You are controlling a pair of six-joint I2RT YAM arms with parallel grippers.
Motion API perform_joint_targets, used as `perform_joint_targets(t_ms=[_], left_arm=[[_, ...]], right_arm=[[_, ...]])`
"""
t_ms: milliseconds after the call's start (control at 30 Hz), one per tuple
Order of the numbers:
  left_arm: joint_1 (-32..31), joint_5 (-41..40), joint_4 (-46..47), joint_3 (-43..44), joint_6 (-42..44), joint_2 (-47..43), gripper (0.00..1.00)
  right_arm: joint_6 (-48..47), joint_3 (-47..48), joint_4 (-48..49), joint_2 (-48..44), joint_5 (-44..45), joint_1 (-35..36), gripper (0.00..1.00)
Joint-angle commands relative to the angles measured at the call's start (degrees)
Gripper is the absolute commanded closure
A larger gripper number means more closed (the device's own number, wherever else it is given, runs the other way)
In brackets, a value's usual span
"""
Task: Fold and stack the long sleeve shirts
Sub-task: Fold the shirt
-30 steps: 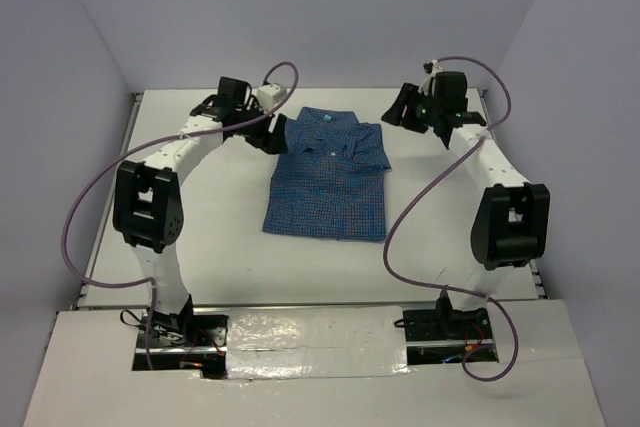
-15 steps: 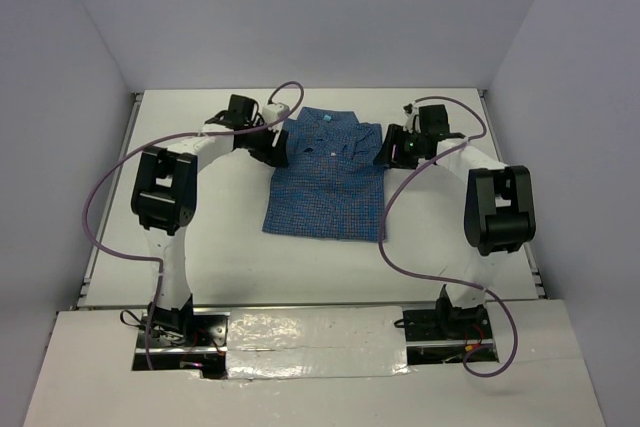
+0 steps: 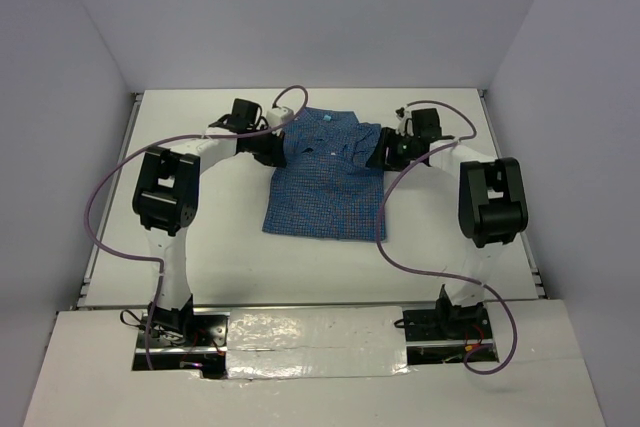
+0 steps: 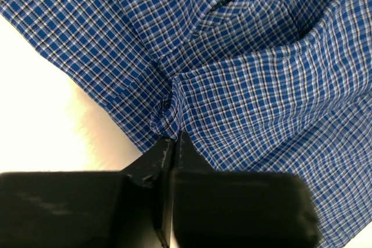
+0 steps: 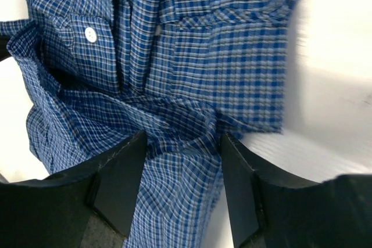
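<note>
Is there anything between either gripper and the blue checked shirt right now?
Nothing visible. The left gripper is shut on a pinch of the shirt at its edge, and the right gripper stands open astride a fold of it.

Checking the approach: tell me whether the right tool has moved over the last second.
Yes. The right tool came left and nearer, away from the table's far edge, to the shirt's right shoulder.

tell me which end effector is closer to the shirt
Left. The left end effector pinches the shirt's left edge; the right end effector straddles a fold at its right edge, open.
</note>
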Motion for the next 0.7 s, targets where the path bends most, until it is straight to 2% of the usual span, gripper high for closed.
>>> perform_joint_targets(t_ms=[0,67,100,167,200,433,567,667], left_arm=[[-0.4,1.1,1.8,2.4,-0.5,0.1,0.97],[-0.5,0.5,2.0,2.1,-0.7,-0.7,1.00],[-0.5,0.5,2.2,1.4,-0.8,-1.0,1.00],[-0.5,-1.1,2.5,0.9,-1.1,-2.4,1.00],[-0.5,-1.6,2.5,0.7,-1.1,-3.0,1.00],[0.2,-8.8,1.3,1.5,-3.4,-6.8,1.00],[0.3,-7.6,1.0,2.1,-4.8,-8.3,1.00],[0.2,-8.1,2.1,2.5,-5.0,-7.2,1.00]], right_arm=[[1.2,1.4,3.9,2.4,-2.4,1.7,0.41],[2.5,1.4,5.4,3.2,-2.8,1.8,0.49],[3.0,1.5,6.0,3.2,-2.8,1.8,0.70],[4.1,1.7,7.0,1.9,-0.6,1.6,0.88],[4.5,1.4,7.4,1.1,0.0,1.6,1.00],[7.1,-2.4,10.5,-4.3,1.6,0.9,1.00],[9.1,-5.1,13.1,-6.9,4.3,0.5,1.00],[8.8,-1.8,10.2,-4.4,7.4,0.3,1.00]])
